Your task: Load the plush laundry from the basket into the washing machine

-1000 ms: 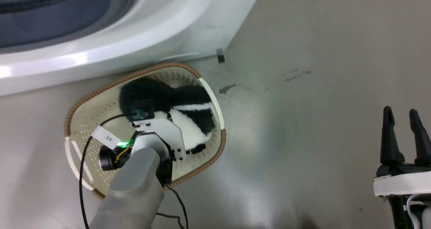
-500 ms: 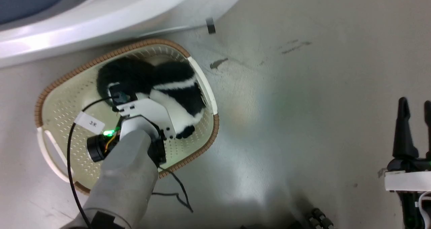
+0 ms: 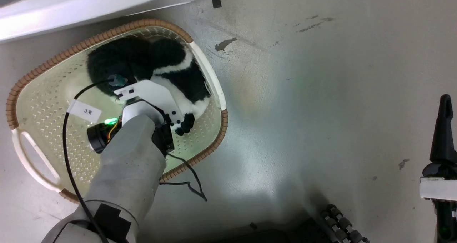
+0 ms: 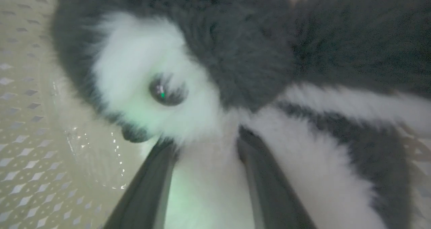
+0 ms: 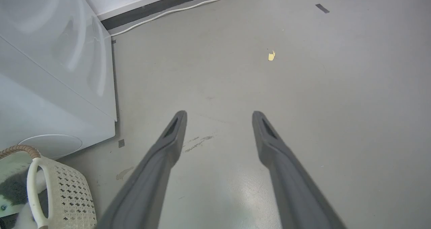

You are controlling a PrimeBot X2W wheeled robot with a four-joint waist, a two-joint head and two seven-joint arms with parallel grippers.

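Left claw: the left claw [image 4: 206, 141] is down inside the basket. In my left wrist view its two dark fingers [image 4: 148, 192] stand apart with white fur between them. The tips are sunk into the pile just below the toy's eye. I cannot tell whether they are pinching the fur or only resting against it.
Left arm: the grey left forearm [image 3: 128, 157] rises from 7 o'clock in my head view and slants towards 12 o'clock over the basket's near rim. Its white wrist bracket lies over the toy, and a black cable with a paper tag [image 3: 84, 110] loops at its 9 o'clock side.
Basket: the basket [image 3: 107, 34] sits at 10 o'clock in the head view, on the floor just below the washing machine.
Plush laundry: the plush laundry [image 3: 142, 57] lies in the basket's 1 o'clock end, lying on its side, against the white side handle.
Washing machine: the washing machine [image 3: 71, 7] shows as a white edge running across 11 o'clock.
Floor: the grey floor [image 3: 321, 93] is scuffed, with a yellow scrap [image 5: 271, 55] at 1 o'clock in my right wrist view.
Right claw: the right claw [image 5: 219, 116] is released, fingers spread wide, holding and touching nothing.
Right arm: it hangs over the floor at 4 o'clock in the head view, well apart from the basket, one finger [image 3: 444, 128] pointing to 12 o'clock.
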